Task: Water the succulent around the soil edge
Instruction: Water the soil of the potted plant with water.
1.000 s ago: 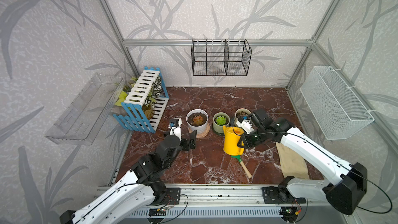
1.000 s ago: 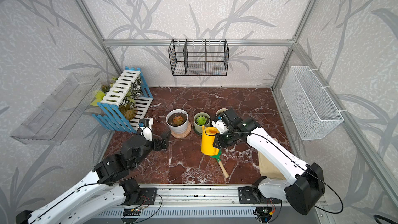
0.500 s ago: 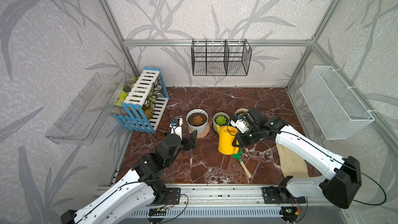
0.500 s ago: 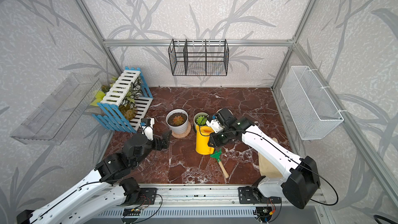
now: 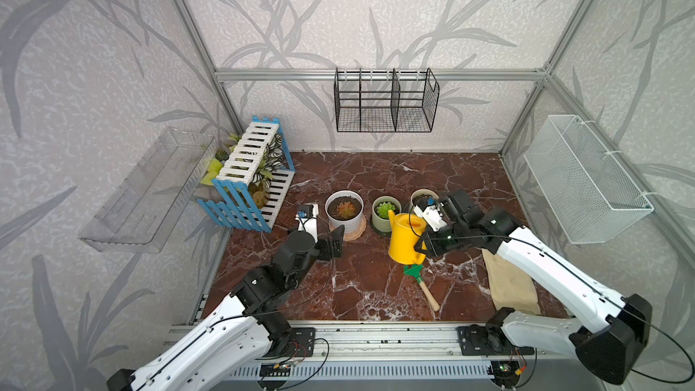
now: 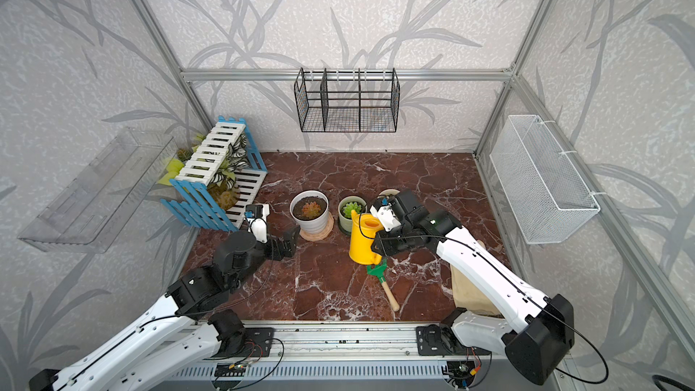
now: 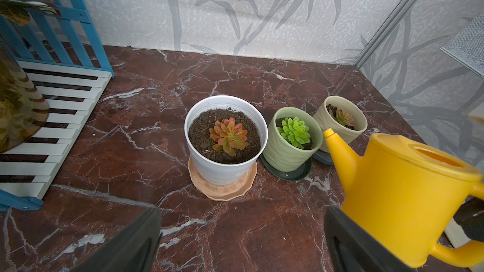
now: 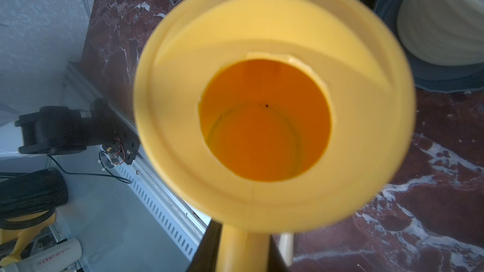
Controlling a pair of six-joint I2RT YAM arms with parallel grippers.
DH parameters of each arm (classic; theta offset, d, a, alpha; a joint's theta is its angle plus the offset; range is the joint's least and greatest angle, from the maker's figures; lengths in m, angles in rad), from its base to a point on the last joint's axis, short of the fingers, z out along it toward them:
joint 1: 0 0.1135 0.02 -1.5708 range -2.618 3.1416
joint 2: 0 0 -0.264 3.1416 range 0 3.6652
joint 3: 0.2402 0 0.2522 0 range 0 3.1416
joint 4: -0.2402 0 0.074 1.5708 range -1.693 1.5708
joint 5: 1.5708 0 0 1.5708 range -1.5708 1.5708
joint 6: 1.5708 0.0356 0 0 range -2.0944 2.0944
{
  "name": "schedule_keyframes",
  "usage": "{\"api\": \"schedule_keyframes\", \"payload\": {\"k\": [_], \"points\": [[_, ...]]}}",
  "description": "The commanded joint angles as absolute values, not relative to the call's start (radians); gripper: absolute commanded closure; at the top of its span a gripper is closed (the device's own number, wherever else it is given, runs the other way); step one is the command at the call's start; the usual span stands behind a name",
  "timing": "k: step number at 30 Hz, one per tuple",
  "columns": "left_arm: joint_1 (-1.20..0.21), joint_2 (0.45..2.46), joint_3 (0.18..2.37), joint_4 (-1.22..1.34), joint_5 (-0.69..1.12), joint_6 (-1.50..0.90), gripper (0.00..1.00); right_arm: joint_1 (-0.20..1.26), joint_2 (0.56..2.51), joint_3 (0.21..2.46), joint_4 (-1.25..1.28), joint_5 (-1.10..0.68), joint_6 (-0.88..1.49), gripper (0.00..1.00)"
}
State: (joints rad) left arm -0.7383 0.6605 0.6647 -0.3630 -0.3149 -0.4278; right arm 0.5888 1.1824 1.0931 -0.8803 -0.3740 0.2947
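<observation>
A yellow watering can (image 5: 406, 236) (image 6: 363, 238) hangs just above the marble floor. My right gripper (image 5: 423, 244) (image 8: 245, 247) is shut on its handle. The right wrist view looks down into the can's opening (image 8: 264, 119). The spout (image 7: 328, 133) points at the gap between the green pot (image 7: 290, 147) and the cream pot (image 7: 340, 119), without tipping over either. An orange-red succulent (image 7: 228, 137) grows in dark soil in the white pot (image 5: 344, 216). A green succulent (image 7: 294, 132) and a pinkish one (image 7: 343, 117) fill the other pots. My left gripper (image 5: 334, 240) (image 7: 242, 231) is open and holds nothing, in front of the white pot.
A green trowel with a wooden handle (image 5: 421, 283) lies under the can, and a beige cloth (image 5: 511, 283) lies at the right. A blue and white slatted rack (image 5: 252, 178) with plants stands at the back left. Wire baskets (image 5: 387, 101) and a clear tray (image 5: 146, 189) hang on the walls.
The right gripper carried the can left toward the green pot, then a little back to the right. The left arm has hardly moved.
</observation>
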Motion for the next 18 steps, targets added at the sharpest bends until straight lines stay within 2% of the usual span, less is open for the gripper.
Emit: {"api": "schedule_keyframes", "payload": {"k": [1,18], "points": [[-0.728,0.659,0.654,-0.343,-0.297,-0.414,0.00,0.550,1.132,1.066,-0.930,-0.353,0.293,1.00],[-0.718,0.657,0.651,-0.339,-0.284,-0.417,0.00,0.394,1.025,1.010,-1.039,-0.341,0.309,1.00]]}}
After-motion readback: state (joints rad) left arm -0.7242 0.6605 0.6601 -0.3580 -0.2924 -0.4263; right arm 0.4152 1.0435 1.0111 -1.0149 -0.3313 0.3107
